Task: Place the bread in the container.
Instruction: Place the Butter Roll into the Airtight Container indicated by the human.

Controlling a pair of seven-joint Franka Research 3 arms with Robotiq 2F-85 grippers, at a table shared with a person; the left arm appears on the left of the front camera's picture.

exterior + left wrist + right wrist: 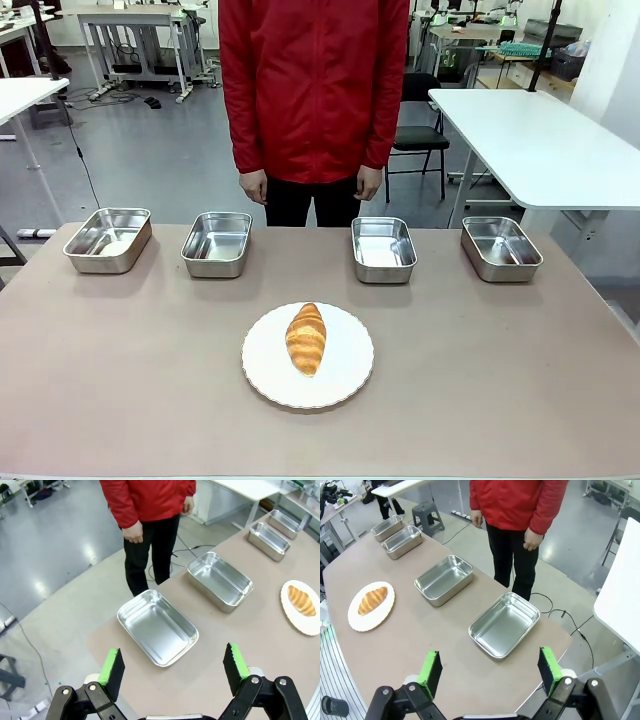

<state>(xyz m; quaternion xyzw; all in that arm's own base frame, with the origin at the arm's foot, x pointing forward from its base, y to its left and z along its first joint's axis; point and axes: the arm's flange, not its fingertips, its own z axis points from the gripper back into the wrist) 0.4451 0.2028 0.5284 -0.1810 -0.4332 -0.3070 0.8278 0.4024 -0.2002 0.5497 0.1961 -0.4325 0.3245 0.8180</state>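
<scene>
front view: bread [306, 339] lying on plate [265, 385], well apart from four pans [216, 243] in a row before a person [314, 90]
left wrist view: left gripper [172, 660], fingers wide apart, empty, high up, short of leftmost pan [157, 627]
right wrist view: right gripper [490, 662], fingers wide apart, empty, high up, short of rightmost pan [504, 624]

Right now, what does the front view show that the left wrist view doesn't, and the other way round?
Front view adds: the white plate whole, and a black chair behind the person. Left wrist view adds: the robot's left hand, open, its green pads wide apart. Both share: the croissant lying on the plate, the four steel pans in a row, all empty, and the person in a red jacket.
</scene>
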